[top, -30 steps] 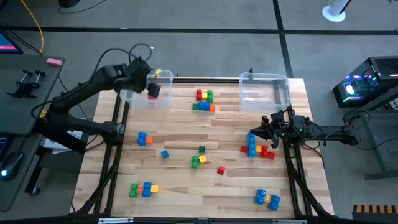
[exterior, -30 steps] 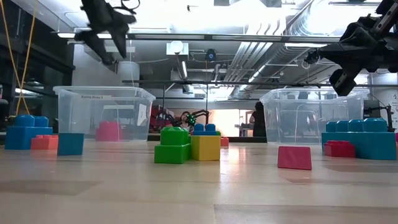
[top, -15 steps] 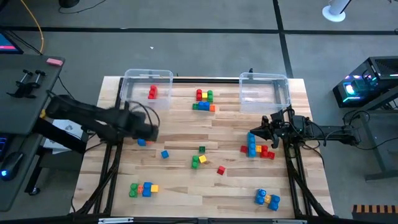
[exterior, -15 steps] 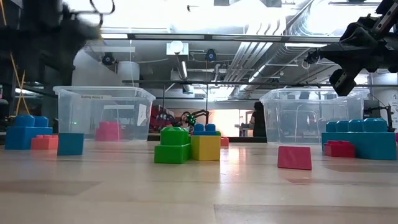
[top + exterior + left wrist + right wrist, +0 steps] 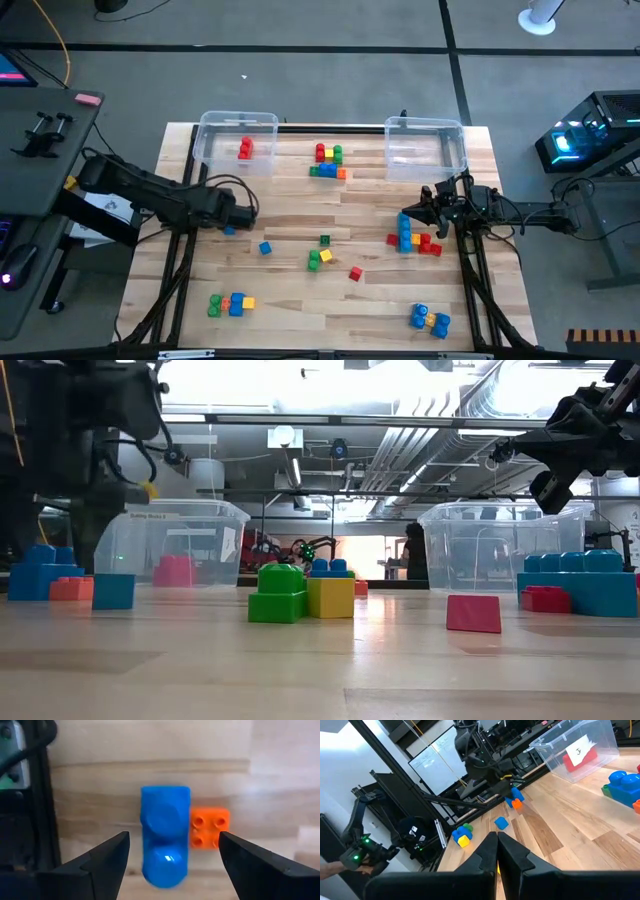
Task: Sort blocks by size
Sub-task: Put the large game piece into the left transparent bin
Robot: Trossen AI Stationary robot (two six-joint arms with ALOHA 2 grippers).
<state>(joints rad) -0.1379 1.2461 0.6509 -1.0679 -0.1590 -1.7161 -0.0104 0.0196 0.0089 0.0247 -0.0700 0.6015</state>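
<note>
Only one red block (image 5: 245,149) lies in the left bin (image 5: 212,128); beside it the left gripper (image 5: 238,213), jaws spread, hovers over a blue block (image 5: 165,835), the right gripper (image 5: 408,217) pressed shut

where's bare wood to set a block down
The front middle of the table is bare, between the green-blue-yellow row and the blue-yellow cluster. The strip between the two bins is crowded by the stacked blocks.

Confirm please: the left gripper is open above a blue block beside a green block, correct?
Not quite. The left gripper is open above the blue block, but the small block beside it is orange, not green, as the left wrist view shows.
</note>
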